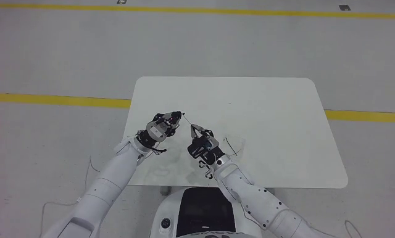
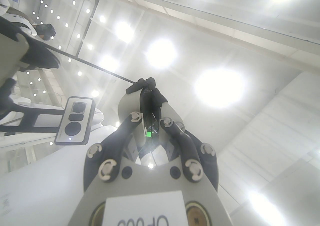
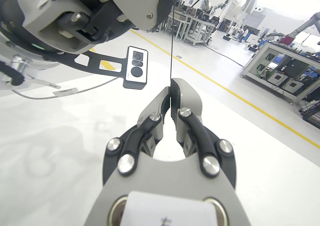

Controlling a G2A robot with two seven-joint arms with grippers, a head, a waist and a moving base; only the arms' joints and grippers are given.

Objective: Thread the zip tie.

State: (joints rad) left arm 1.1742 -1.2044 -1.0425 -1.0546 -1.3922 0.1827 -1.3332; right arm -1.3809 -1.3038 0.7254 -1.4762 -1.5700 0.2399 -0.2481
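- Zip tie [image 1: 188,121], thin and black, is up in the air over the near left part of the white table [image 1: 278,108]. It is stretched straight between the two grippers.
- The left gripper [image 2: 150,93] has its jaws pinched shut on the head [image 2: 140,85] end. The small black block pokes out just past the fingertips, and the rest of the tie slants away towards the other arm.
- The right gripper [image 3: 171,90] has its jaws clamped shut on the strap [image 3: 172,44], at the end away from the head. The strap comes straight out from between the closed pads and runs to the left gripper beyond it.
- The two grippers are close together but not touching, tips turned towards one another, with a short bare run of strap between them.
- From where the top camera looks, the left gripper is a little farther out over the table and the right one a little nearer the robot.
- The tie touches nothing but the two sets of pads, and the tabletop lies below it.
- A thin dark strand [image 1: 228,145] lies curved on the table just beside the right arm's wrist, apart from the held tie. It is too small to tell what it is.
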